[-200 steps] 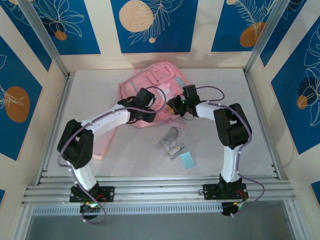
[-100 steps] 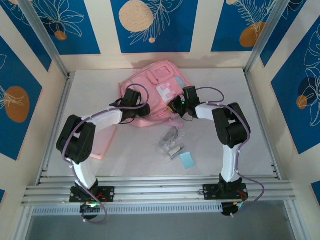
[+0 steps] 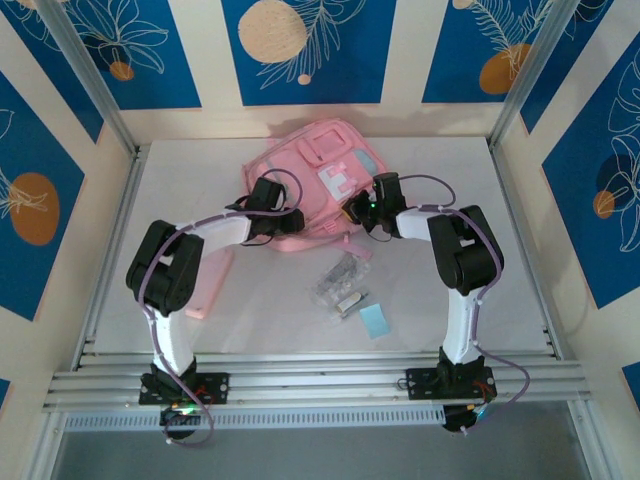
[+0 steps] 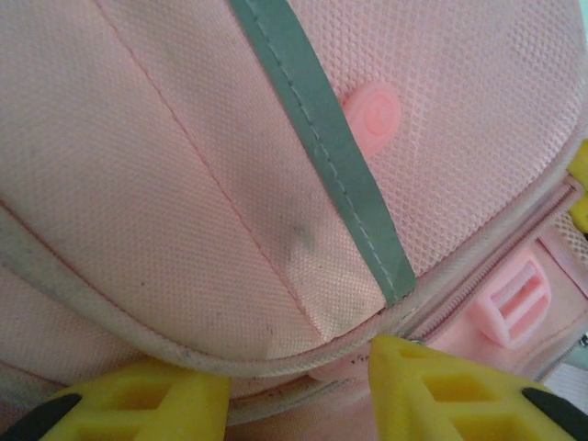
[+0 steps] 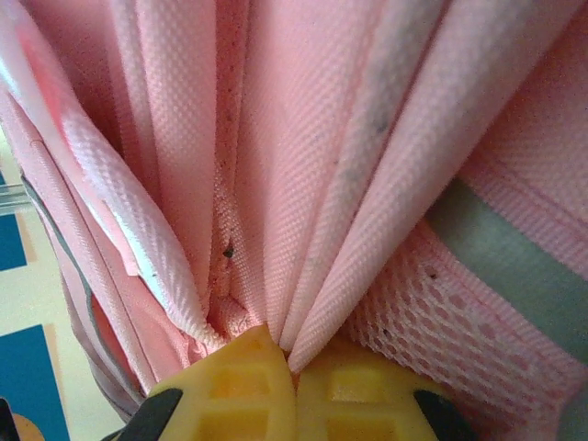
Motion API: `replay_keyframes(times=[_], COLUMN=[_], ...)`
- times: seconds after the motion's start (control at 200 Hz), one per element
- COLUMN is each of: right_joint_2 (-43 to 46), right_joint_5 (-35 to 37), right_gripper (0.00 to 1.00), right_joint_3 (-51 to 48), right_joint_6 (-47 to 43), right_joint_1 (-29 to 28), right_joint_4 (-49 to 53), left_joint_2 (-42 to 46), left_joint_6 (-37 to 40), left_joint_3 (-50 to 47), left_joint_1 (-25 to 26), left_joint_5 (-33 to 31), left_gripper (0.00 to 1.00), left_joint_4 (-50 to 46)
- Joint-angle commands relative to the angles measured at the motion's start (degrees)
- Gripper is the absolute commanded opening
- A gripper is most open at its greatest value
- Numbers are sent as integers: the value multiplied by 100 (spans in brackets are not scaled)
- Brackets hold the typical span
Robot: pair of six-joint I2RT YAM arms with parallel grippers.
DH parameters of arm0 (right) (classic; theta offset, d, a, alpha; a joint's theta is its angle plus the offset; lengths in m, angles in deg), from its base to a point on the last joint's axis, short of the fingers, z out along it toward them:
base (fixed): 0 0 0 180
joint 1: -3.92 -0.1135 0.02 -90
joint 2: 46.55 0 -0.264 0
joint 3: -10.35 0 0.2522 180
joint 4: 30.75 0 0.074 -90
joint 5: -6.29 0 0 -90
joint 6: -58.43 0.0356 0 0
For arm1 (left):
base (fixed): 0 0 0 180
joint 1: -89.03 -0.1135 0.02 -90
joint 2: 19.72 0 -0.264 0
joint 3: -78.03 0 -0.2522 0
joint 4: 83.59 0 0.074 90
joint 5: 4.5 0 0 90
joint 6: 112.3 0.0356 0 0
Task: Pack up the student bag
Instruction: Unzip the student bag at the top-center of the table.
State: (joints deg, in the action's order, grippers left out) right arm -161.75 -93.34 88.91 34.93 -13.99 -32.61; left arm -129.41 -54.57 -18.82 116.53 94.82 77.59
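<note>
**Bag pulled back and turned, right hand has it pinched**

Over the last second the student bag (image 3: pixel 318 165) slides toward the far wall and turns, so that more of its front with the pale patch (image 3: pixel 335 182) faces up in the top view. It now lies at the back middle of the table (image 3: pixel 480 250), between your two wrists.

Your right gripper (image 5: pixel 294 356) is closed tight on a bunch of pink folds at the bag's near right edge; its yellow fingers meet with the fabric caught between them. In the top view it has crept slightly right along with the bag.

Your left gripper (image 4: pixel 299 367) has drawn back to the bag's near left side. Its fingers stand apart, and the piped seam below the grey trim (image 4: pixel 322 156) runs across the gap, so nothing is clamped there yet.

Judging by this, you are straightening the bag and looking for an opening, not loading it. The clear packets (image 3: pixel 338 278), the pale blue card (image 3: pixel 375 320) and the flat pink pouch (image 3: pixel 208 285) lie on the table in front of the bag, unpacked.
</note>
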Motion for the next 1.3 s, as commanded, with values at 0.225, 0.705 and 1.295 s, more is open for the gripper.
replay_keyframes(times=[0.225,0.705,1.295], right_joint_2=[-77,13,-4], right_joint_5=[-83,-74,-110], right_gripper=[0,0,0], right_joint_3=[-80,-138,-81], right_joint_6=[-58,-70,-137], right_joint_1=[-160,-160,-187], right_joint_4=[321,341,384], left_joint_2=[-135,-145,212], left_joint_6=[420,709,375], left_joint_3=[237,318,-179], left_joint_1=[526,453,317], left_joint_5=[1052,-388,-1240], left_gripper=[50,55,65], left_joint_4=[-470,-1012,246])
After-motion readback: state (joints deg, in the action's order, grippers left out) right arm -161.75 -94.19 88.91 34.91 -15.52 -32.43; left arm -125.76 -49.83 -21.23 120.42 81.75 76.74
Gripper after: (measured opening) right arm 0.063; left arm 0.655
